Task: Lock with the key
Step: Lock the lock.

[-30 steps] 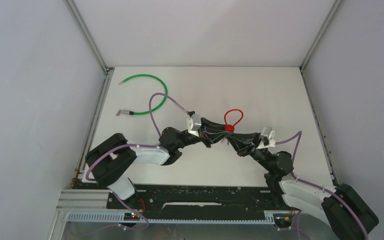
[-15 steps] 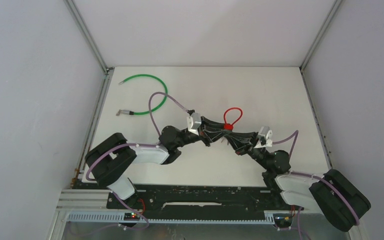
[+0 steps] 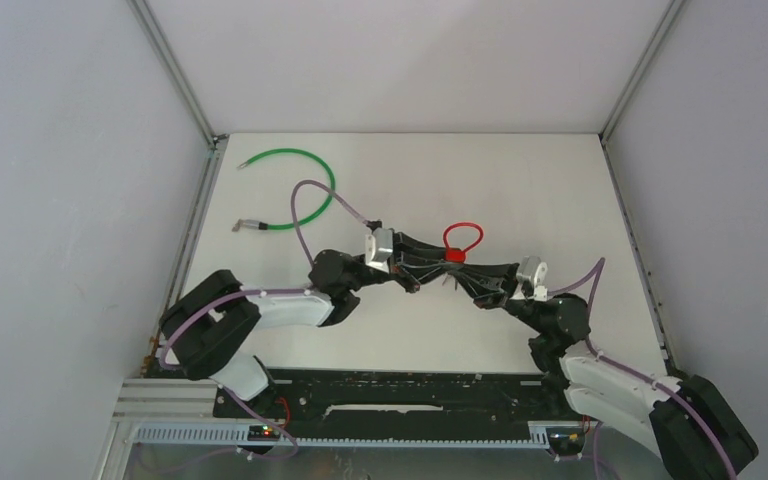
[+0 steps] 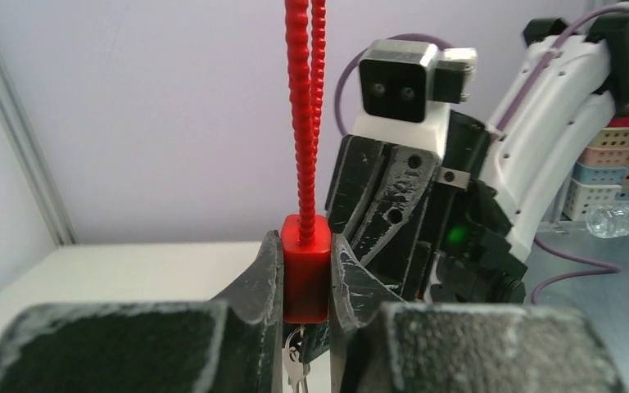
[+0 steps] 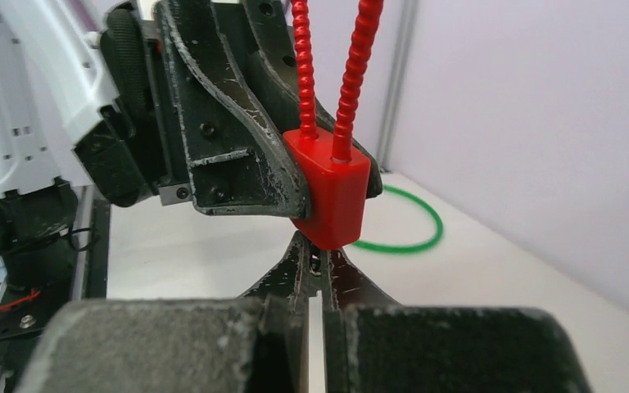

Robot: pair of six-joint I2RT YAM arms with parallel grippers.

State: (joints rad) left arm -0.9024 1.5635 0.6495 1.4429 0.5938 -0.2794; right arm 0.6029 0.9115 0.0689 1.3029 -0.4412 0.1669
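Left gripper [image 4: 305, 288] is clamping the red lock [image 4: 305, 262]; right gripper [image 5: 320, 274], directly beneath, is pinching the key [image 4: 294, 360] and should be twisting squarely, not tugging

Both arms are held well above the surface [image 3: 520, 190], meeting nose to nose at its middle. The left arm [image 3: 280, 308] runs from its base at 7 o'clock, forearm pointing toward 3 o'clock, wrist [image 3: 335, 272] level. The left gripper [image 4: 305, 270] has its jaws clamped on both sides of the red lock [image 5: 332, 196]. The right arm [image 3: 610, 385] starts at 5 o'clock and reaches toward 10 o'clock, bent at the wrist [image 3: 558, 318]. The right gripper [image 5: 321, 266] sits just under the lock, jaws pressed together. They pinch the key.
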